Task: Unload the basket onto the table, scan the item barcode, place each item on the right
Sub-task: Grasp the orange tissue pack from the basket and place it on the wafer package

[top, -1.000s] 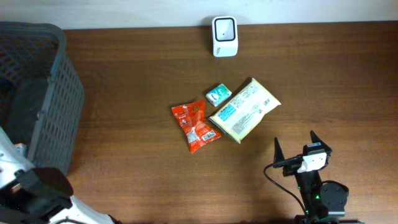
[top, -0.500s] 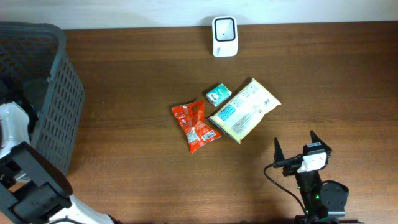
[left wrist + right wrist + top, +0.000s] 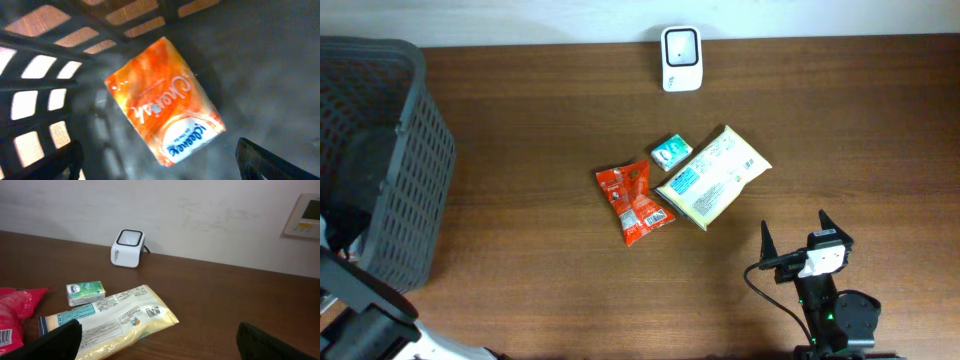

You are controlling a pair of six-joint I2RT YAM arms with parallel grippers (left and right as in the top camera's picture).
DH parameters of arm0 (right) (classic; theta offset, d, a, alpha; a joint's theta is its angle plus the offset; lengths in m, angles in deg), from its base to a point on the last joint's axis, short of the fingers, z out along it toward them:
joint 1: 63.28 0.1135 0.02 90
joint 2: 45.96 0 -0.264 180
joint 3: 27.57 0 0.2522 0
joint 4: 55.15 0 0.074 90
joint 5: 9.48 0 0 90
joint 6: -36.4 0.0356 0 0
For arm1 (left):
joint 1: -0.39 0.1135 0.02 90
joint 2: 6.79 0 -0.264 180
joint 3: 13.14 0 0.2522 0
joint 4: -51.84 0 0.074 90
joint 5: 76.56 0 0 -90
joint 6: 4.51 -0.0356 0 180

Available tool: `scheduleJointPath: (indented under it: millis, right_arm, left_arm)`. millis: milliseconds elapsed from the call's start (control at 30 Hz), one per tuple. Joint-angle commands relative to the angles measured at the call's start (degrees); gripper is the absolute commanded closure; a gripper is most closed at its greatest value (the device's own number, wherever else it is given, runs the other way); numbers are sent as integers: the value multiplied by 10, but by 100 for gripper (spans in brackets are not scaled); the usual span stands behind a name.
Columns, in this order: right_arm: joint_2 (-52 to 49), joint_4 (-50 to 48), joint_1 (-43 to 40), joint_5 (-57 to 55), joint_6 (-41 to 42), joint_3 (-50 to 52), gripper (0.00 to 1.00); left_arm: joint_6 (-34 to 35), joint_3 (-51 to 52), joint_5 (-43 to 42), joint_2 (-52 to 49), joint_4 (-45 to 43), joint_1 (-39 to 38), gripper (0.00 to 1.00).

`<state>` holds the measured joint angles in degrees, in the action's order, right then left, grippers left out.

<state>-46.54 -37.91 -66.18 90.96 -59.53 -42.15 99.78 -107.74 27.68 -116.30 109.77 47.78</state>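
Overhead, the left arm [image 3: 365, 315] had dropped toward the near-left corner since half a second before, when a white section of it stood over the basket [image 3: 415, 190]; nothing else had moved. Left gripper [image 3: 157, 150] hung over the basket floor, fingers spread wide and holding nothing, with an orange packet [image 3: 162, 100] lying flat and skewed between and beyond them, close to the mesh wall. Right gripper [image 3: 795, 240] sat near the front edge of the table [image 3: 530, 130], fingers spread, empty, aimed at the far side. Mid-table lay three items: red snack bag [image 3: 633, 202], small green pack [image 3: 671, 151] and yellow pack [image 3: 712, 175], the red and yellow touching at one corner, the green just beside the yellow. Scanner [image 3: 680, 58] stood at the far edge against the wall, well apart from them. Bare wood ran between basket and packets, and to the right of the yellow pack out to the table's edge.
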Motion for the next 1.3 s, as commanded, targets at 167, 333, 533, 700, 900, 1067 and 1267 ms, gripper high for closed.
scheduleJointPath:
  millis: [167,333,533,700,900,1067,1267]
  right_arm:
    - [4,1,2,1,6,5,1]
    - [4,1,2,1,6,5,1]
    - [4,1,2,1,6,5,2]
    - [4,1,2,1,6,5,1]
    - [4,1,2,1,6,5,2]
    - [4,1,2,1,6,5,1]
    - [4,1,2,1,6,5,1]
  left_arm:
    - [-26,6,-24,-4,-45,5,20]
    - [-26,6,-27,-31,-62,4,25]
    - [-26,6,-24,-68,-69,4,32]
    - [-26,2,-27,-61,-55,4,100]
    - [-26,-24,-125,43,-29,4,100]
    - [-21,-29,-289,211,-39,4,100]
    - [33,-29,-449,424,-45,-3,100]
